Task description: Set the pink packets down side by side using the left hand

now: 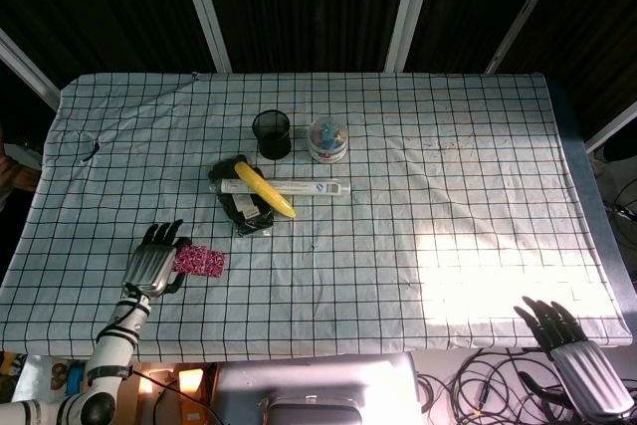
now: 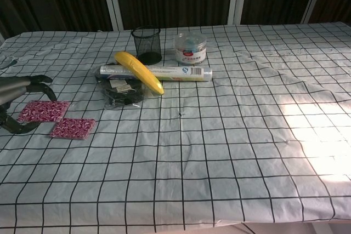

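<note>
Two pink patterned packets lie near the table's front left. In the chest view one packet [image 2: 73, 127] rests flat on the checked cloth. The other packet [image 2: 44, 111] sits just left of and behind it, corners nearly touching. My left hand [image 2: 13, 94] holds that second packet's left end, fingers above and thumb below. From the head view the left hand [image 1: 149, 266] covers the packets' left part, and they show as one pink strip [image 1: 204, 263]. My right hand [image 1: 572, 350] hangs off the table's front right corner, fingers spread, holding nothing.
Behind the packets lie a yellow banana [image 2: 140, 72], a white tube [image 2: 175, 72] and a dark plastic bag [image 2: 119, 92]. Further back stand a black mesh cup [image 2: 147, 45] and a small clear jar [image 2: 190, 48]. The table's front edge is close to my left hand.
</note>
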`<state>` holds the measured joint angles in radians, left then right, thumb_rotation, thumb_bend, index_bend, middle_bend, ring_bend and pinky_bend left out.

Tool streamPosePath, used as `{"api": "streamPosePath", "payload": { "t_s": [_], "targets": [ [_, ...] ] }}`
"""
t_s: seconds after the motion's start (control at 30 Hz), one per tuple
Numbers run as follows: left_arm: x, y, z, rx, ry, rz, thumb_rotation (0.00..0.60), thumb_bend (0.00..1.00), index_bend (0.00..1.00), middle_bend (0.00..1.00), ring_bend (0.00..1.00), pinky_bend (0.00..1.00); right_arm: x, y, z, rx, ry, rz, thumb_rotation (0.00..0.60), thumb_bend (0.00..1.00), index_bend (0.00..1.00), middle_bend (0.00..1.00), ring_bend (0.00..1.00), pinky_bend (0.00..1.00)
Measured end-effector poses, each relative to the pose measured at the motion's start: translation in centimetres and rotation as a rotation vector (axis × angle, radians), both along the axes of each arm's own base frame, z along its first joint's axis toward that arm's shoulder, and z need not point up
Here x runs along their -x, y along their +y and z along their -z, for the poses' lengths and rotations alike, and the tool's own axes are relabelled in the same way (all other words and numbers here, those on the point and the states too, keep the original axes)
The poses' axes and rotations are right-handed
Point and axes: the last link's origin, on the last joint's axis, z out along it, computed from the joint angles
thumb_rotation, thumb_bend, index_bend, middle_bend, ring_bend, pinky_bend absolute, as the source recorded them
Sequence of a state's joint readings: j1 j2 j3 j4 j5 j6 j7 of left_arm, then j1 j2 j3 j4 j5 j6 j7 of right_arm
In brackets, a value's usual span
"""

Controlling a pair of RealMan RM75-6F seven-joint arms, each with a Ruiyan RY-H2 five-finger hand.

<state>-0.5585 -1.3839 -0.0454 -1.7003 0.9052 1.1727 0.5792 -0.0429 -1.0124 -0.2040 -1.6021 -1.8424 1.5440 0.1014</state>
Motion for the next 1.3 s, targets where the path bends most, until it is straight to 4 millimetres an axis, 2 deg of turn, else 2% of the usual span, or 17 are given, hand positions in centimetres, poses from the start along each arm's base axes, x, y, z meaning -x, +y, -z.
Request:
{"api": "streamPosePath", "payload": {
  "t_s": [0.17,0.47,0.57,0.63,0.73,0.93,1.03,1.2,1.3],
  "targets": [
    [2.4,-1.1,-1.4,-0.026,0.040,-0.046,0.600,0.40,0.37,0.00,0.00,0.00,-0.1,0.0,0.6,-0.011,0.017,-0.002,0.600,0.20,0.00,0.00,0.00,0.00],
    [7.6,-0.4,-1.4,-0.024,0.062,-0.160,0.600,0.40,0.34,0.00,0.00,0.00,-0.2,-0.1,1.0,-0.021,0.027,-0.001,0.600,0.20,0.00,0.00,0.00,0.00],
    [8.6,-0.3,-1.0,-0.007,0.051,-0.192,0.600,0.40,0.21,0.00,0.00,0.00,-0.2,-0.2,1.0,-0.023,0.028,0.003,0.600,0.20,0.00,0.00,0.00,0.00],
    [8.9,-0.4,-0.7,0.007,0.040,-0.208,0.600,0.39,0.07,0.00,0.00,0.00,-0.2,-0.2,1.0,-0.022,0.030,0.005,0.600,0.20,0.00,0.00,0.00,0.00],
    [9.0,-0.5,-0.6,0.017,0.035,-0.226,0.600,0.37,0.00,0.00,0.00,0.00,-0.2,-0.2,1.0,-0.023,0.031,0.005,0.600,0.20,0.00,0.00,0.00,0.00],
    [8.6,-0.6,-0.9,0.020,0.040,-0.228,0.600,0.36,0.00,0.00,0.00,0.00,-0.2,-0.2,1.0,-0.022,0.031,0.005,0.600,0.20,0.00,0.00,0.00,0.00],
    [8.1,-0.7,-1.0,0.019,0.034,-0.215,0.600,0.36,0.05,0.00,0.00,0.00,-0.2,-0.2,0.9,-0.019,0.029,0.006,0.600,0.20,0.00,0.00,0.00,0.00],
    [4.9,-0.8,-0.3,0.037,0.007,-0.092,0.600,0.36,0.15,0.00,0.00,0.00,-0.2,-0.1,0.9,-0.019,0.024,0.005,0.600,0.20,0.00,0.00,0.00,0.00],
    [3.4,-0.6,0.6,0.052,0.008,-0.045,0.600,0.36,0.16,0.00,0.00,0.00,-0.2,-0.1,0.7,-0.014,0.020,0.006,0.600,0.20,0.00,0.00,0.00,0.00]
  ]
}}
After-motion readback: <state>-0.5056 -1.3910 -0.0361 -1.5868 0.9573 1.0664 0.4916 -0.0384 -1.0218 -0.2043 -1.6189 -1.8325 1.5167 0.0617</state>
